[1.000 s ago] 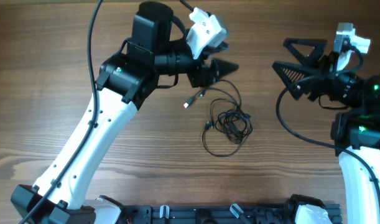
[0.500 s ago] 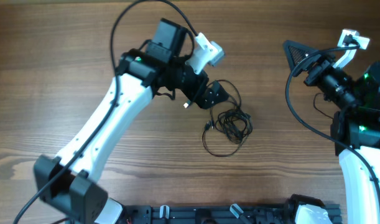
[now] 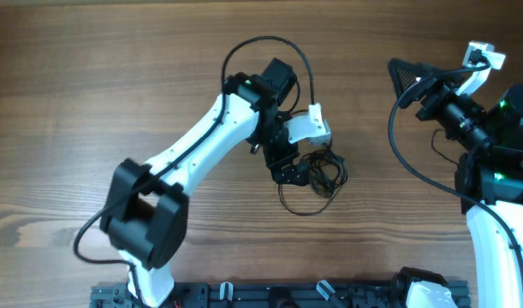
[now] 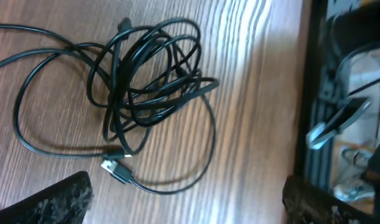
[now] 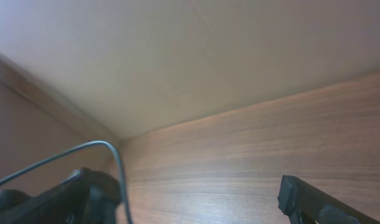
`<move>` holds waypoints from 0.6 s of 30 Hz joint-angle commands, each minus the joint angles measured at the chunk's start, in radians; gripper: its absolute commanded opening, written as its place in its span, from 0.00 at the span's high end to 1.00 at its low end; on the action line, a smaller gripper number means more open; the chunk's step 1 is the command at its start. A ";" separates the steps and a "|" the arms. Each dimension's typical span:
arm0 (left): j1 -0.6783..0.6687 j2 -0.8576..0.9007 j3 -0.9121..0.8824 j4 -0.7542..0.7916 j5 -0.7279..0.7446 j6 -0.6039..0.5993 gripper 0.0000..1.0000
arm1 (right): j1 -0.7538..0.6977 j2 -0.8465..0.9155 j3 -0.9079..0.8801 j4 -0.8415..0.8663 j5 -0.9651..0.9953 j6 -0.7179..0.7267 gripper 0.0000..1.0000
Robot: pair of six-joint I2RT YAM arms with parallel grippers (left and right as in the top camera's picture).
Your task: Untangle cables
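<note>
Left gripper (image 4: 186, 200) wide open, empty; cables (image 4: 124, 93) sit upper left, so we risk clamping the whole knot tighter.

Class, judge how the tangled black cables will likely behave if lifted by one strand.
Probably floppy: the cables lie in thin, loose loops. They would likely rise as one clump, since strands cross at the middle. Probably light.

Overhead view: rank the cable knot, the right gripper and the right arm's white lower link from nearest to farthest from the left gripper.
1. Cable knot, just beside the left gripper, mid-table.
2. Right gripper, upper right.
3. Right arm's white lower link, lower right corner.
</note>
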 commanded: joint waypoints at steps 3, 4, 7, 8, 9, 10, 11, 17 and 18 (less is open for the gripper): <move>0.004 0.116 0.005 0.064 -0.013 0.094 0.00 | -0.003 0.002 0.014 0.001 0.014 -0.029 0.00; 0.002 0.130 0.005 0.078 -0.013 0.094 0.00 | -0.003 0.002 0.014 0.001 0.014 -0.029 0.00; -0.002 0.159 0.005 0.114 -0.013 0.095 0.00 | -0.003 0.002 0.014 0.001 0.014 -0.032 0.00; -0.002 0.165 0.005 0.124 -0.013 0.095 0.00 | -0.003 0.002 0.014 0.000 0.014 -0.032 0.00; -0.002 0.171 0.005 0.134 -0.013 0.095 0.00 | -0.003 0.002 0.014 0.000 0.014 -0.032 0.00; -0.002 0.182 0.005 0.149 -0.013 0.094 0.00 | -0.003 0.002 0.014 0.001 0.014 -0.032 0.00; -0.002 0.193 0.005 0.161 -0.013 0.094 0.00 | -0.003 0.002 0.014 0.001 0.014 -0.032 0.00; -0.006 0.204 0.005 0.193 -0.008 0.094 0.04 | -0.003 0.002 0.014 0.001 0.014 -0.054 0.00; -0.007 0.204 0.005 0.199 -0.008 0.093 0.07 | -0.003 0.002 0.014 0.001 0.014 -0.055 0.00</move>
